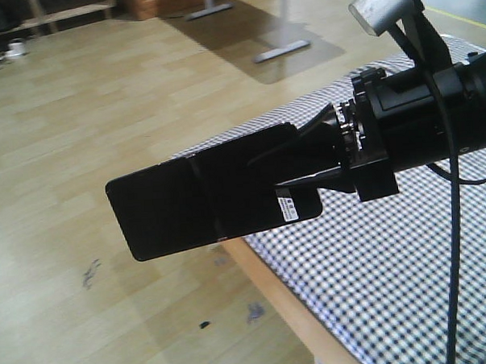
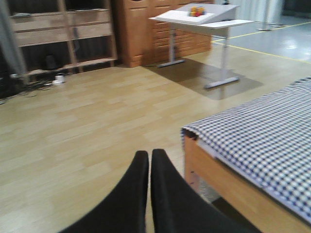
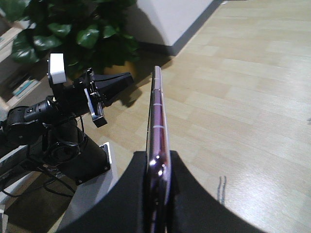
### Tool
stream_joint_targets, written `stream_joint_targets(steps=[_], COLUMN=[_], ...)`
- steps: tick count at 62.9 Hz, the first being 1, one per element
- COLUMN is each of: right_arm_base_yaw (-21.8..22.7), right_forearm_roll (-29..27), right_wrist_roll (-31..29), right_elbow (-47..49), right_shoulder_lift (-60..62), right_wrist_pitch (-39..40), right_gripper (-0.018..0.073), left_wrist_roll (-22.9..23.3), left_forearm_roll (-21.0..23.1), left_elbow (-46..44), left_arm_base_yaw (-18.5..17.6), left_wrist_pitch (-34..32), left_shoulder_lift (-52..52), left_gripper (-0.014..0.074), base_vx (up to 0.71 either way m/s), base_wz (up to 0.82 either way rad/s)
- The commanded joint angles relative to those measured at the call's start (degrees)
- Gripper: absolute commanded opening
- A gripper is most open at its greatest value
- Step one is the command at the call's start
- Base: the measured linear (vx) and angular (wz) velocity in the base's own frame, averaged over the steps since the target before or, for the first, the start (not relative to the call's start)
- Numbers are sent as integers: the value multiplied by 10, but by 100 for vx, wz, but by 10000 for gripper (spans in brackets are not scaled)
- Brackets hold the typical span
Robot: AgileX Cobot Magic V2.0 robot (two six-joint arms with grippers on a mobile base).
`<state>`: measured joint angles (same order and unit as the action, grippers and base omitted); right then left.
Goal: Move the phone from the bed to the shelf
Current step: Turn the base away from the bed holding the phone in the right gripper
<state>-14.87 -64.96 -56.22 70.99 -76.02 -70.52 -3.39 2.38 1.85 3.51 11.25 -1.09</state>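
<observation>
Nearest the lens in the R wrist view is the right gripper [image 3: 158, 170]. Its black fingers are clamped on the phone [image 3: 156, 121], which shows edge-on. Only the pinkish rim is visible; the near end is buried btw the fingers and neither face can be seen. In the front view the fingers cover part of the phone's sticker [image 1: 291, 204] end, and the arm is cut off by the right frame edge. The L wrist view is blurry. There the left gripper [image 2: 149, 160] has its fingers pressed together w/ nothing btw them, and their bases are cut off by the bottom edge.

Surroundings, L wrist view, left to right:
- wooden rack [image 2: 63, 29], upper left
- wood floor [image 2: 97, 111]
- white table [image 2: 204, 19], top centre
- bed [image 2: 272, 126], at right, running out of frame

In the R wrist view a plant [image 3: 73, 29] stands upper left.

In the front view the phone is mid-frame w/ its broad face to the cam. Its long axis is approx horizontal. The free end points frame-left and slightly down, out over the floor past the bed's edge. From the R wrist it points up the frame.
</observation>
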Motion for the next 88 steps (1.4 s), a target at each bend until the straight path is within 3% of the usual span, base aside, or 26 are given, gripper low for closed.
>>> stream_joint_targets(steps=[1,41,88], right_arm_base_yaw=[-1,-1,-1], right_forearm_roll=[-52,-52,-52], right_wrist_roll=[-2,-2,-2], right_elbow=[15,15,15], right_shoulder_lift=[18,18,18], right_wrist_pitch=[-32,-32,-32], right_gripper=[-2,-2,-2], left_wrist_roll=[0,0,0], left_forearm_roll=[5,5,5], left_elbow=[4,4,4], left_arm_base_yaw=[0,0,0], left_wrist_pitch=[-40,-40,-40], left_shoulder_lift=[-5,-5,-5], left_gripper=[1,1,1], base_vx=[-3,-1,4], base_wz=[63,53,21])
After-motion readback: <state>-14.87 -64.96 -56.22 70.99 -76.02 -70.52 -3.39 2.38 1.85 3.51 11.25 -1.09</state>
